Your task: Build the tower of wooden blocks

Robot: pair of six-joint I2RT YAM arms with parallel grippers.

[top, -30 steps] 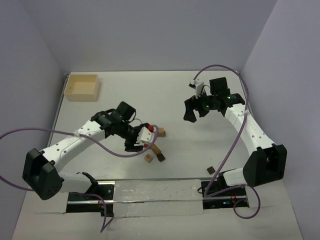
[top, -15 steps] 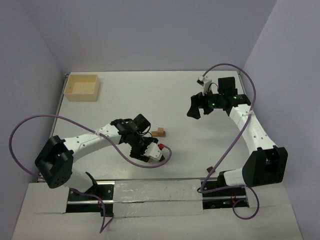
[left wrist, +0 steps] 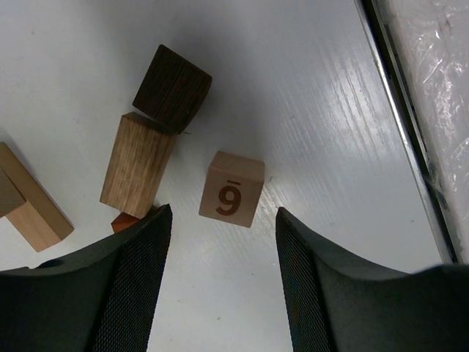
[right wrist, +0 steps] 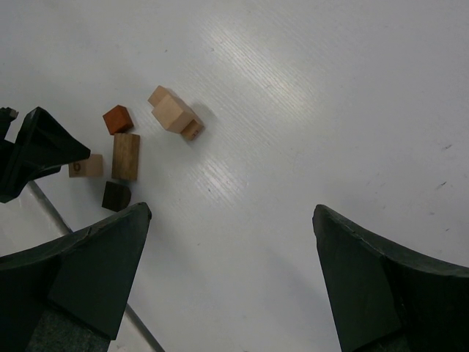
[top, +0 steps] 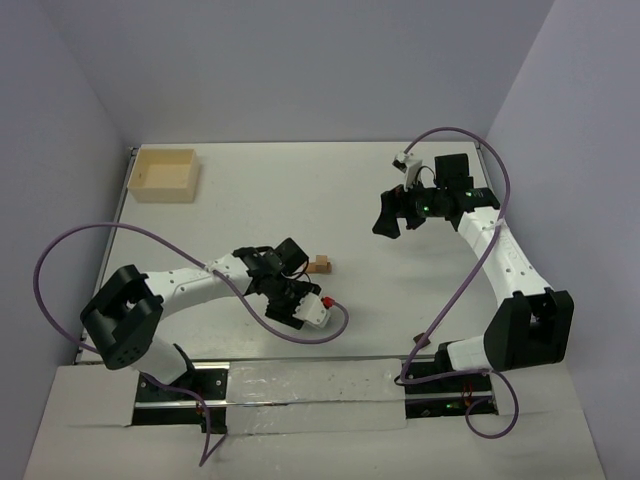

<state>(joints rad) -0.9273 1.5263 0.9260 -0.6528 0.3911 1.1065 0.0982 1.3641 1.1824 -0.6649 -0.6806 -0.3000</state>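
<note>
Left pincer (left wrist: 222, 238) partly open, empty; numbered tan cube (left wrist: 231, 189) just beyond fingertips, untouched. Dark brown block (left wrist: 172, 89) touching tan bar (left wrist: 138, 166), just beside cube. Wood block tower (top: 320, 265), light tan pieces, near on surface (top: 260, 190). Right pincer (right wrist: 231, 213) wide open, empty, well apart.

The numbered cube (left wrist: 231, 189) is showing light tan with a red-brown digit and a short bar. The grained bar (left wrist: 138, 164) is showing streaky mid-brown, the dark block (left wrist: 172, 89) is looking almost black-brown, and a small cube (right wrist: 117, 119) is glowing red-orange. The table (left wrist: 330, 95) is gleaming white. The left gripper (left wrist: 223, 214) is showing black fingers (left wrist: 132, 293) with a fine dotted weave
</note>
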